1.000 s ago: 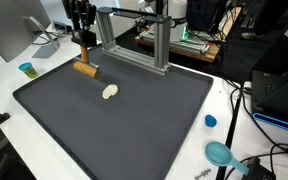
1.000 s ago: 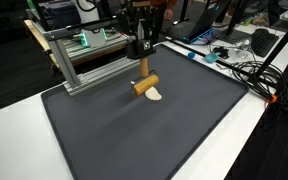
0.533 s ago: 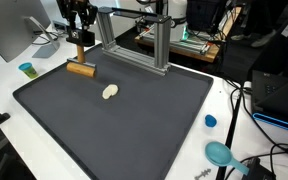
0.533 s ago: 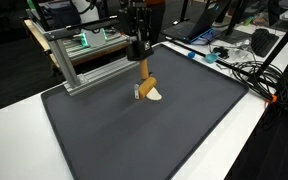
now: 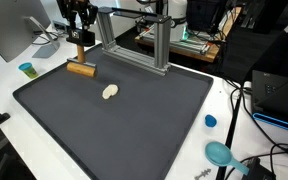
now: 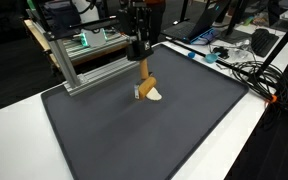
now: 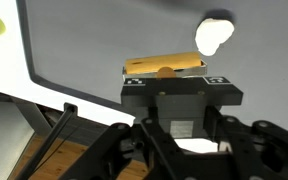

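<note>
Hand (image 6: 142, 57) hangs directly over the wooden dough roller (image 6: 146, 88), seemingly pinching its upright handle; in the wrist view the cylinder runs nine-to-three, dead ahead at twelve.

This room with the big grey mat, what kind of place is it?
Probably a robotics lab or workshop. A metal frame stands at the far edge of the mat, a computer monitor sits beside it, cables tangle nearby, and the gripper holds a wooden dough roller.
</note>
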Action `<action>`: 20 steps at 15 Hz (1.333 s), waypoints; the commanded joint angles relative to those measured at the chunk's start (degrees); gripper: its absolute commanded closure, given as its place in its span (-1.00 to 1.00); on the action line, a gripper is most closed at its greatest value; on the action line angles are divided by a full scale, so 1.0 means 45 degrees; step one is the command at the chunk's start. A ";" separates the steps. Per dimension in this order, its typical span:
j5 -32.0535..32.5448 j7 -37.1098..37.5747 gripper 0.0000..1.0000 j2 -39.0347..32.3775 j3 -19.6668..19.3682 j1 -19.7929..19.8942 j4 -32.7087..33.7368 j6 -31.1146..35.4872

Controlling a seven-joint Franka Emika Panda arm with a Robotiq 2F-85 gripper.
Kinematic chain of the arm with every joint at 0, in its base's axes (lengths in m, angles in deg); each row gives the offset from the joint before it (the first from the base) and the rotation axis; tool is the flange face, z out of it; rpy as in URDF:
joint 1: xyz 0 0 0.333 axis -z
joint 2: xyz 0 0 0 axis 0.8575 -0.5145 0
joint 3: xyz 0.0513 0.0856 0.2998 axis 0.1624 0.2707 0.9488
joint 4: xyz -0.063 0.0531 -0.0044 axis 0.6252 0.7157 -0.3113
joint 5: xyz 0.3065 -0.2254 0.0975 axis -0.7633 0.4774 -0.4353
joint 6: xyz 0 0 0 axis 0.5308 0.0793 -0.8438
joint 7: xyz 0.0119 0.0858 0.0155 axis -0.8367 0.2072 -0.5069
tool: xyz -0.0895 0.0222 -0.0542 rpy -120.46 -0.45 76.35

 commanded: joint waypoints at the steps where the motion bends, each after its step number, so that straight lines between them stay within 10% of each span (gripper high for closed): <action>1: 0.0032 0.0045 0.57 0.0006 -0.0020 -0.0034 0.0009 -0.0023; 9: 0.1444 -0.1387 0.57 -0.0214 0.0225 -0.0284 -0.0259 0.1813; 10: 0.1425 -0.1516 0.07 -0.0244 0.0229 -0.0278 -0.0286 0.1864; 20: 0.1426 -0.1464 0.07 -0.0361 0.0240 -0.0266 -0.0297 0.1857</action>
